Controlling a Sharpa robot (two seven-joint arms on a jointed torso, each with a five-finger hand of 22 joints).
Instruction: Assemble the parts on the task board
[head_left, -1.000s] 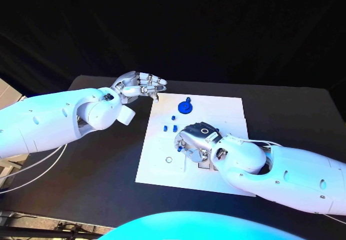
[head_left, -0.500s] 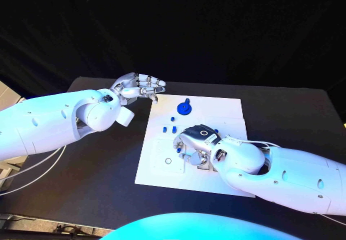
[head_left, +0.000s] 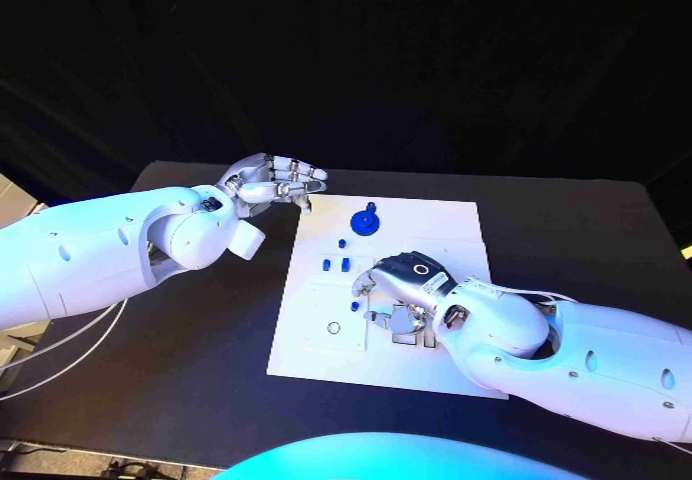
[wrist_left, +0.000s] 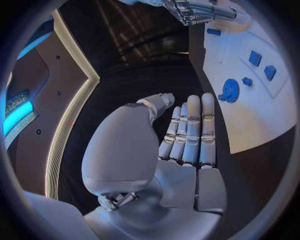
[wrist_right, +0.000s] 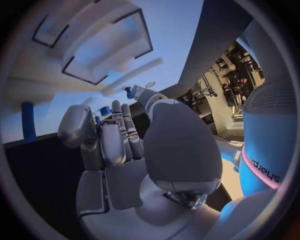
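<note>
The white task board (head_left: 450, 228) lies in the middle of the black table. A blue gear (head_left: 366, 218) sits near its far edge, and small blue parts (head_left: 333, 264) lie below it. A blue peg (head_left: 356, 298) stands beside my right hand (head_left: 401, 288), which hovers over the board's middle with its fingers curved down and nothing seen in them. In the right wrist view this right hand (wrist_right: 119, 145) points at the board (wrist_right: 94, 55) and the blue peg (wrist_right: 28, 121). My left hand (head_left: 274, 180) is off the board's far left corner, part open, empty. The left wrist view shows that left hand (wrist_left: 187, 130) and the gear (wrist_left: 229, 91).
The board carries a small ring hole (head_left: 333, 327) at its near left and dark slots (head_left: 414, 337) under my right forearm. Bare black table (head_left: 188, 360) lies left and right of the board. My right hand (wrist_left: 200, 11) appears at the rim of the left wrist view.
The whole head picture has shifted slightly. Relative to the board, only my right hand has visibly moved, opening a little.
</note>
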